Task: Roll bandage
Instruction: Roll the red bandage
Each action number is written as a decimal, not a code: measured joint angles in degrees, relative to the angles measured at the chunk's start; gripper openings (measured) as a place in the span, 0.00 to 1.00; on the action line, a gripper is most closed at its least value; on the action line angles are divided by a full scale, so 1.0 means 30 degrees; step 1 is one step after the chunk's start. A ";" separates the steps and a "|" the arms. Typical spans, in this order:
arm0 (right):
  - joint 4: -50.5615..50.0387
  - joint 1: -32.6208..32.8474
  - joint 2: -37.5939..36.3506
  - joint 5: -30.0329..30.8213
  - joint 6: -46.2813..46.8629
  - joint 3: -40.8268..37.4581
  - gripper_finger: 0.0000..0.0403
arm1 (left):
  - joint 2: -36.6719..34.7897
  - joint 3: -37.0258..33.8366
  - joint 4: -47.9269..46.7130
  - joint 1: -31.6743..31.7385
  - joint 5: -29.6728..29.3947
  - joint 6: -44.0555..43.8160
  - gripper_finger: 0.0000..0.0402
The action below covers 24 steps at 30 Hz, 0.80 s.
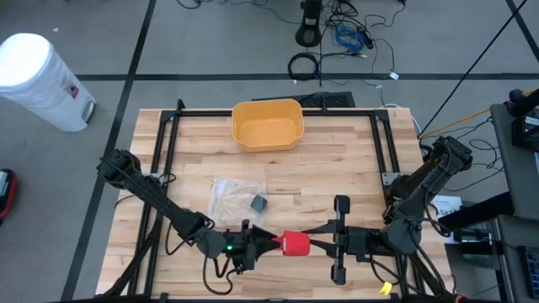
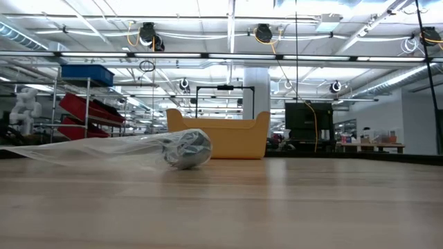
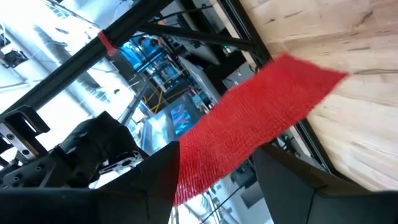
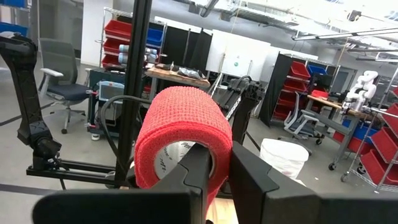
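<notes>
Low in the high view's centre, the red bandage roll (image 1: 296, 244) sits clamped in the right hand (image 1: 313, 244), while the left hand (image 1: 268, 241) closes on its loose strip (image 3: 261, 124) above the tabletop (image 1: 337, 168).

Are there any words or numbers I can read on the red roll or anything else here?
None can be read.
Red roll: dark print inside its core, too blurred to read.
White bin: a small red label, too small to read.
Sign on a white panel in the room: too small to read.
Plastic bag: no print shows.
</notes>
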 joint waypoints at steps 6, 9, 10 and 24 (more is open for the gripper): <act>0.0000 0.0000 0.0000 -0.0001 0.0000 0.0000 0.10 | 0.0000 0.0000 -0.0007 0.0000 0.0349 -0.0052 0.44; 0.0000 0.0000 0.0000 0.0001 0.0000 0.0000 0.10 | 0.0000 0.0000 -0.0017 0.0000 0.0661 -0.0066 0.39; -0.0004 0.0000 0.0000 0.0006 0.0000 0.0000 0.10 | 0.0000 0.0000 -0.0022 0.0000 0.0690 -0.0066 0.37; -0.0206 -0.0007 0.0000 -0.0001 -0.0563 0.0000 0.10 | 0.0000 0.0000 -0.0054 -0.0173 0.1781 -0.1582 0.09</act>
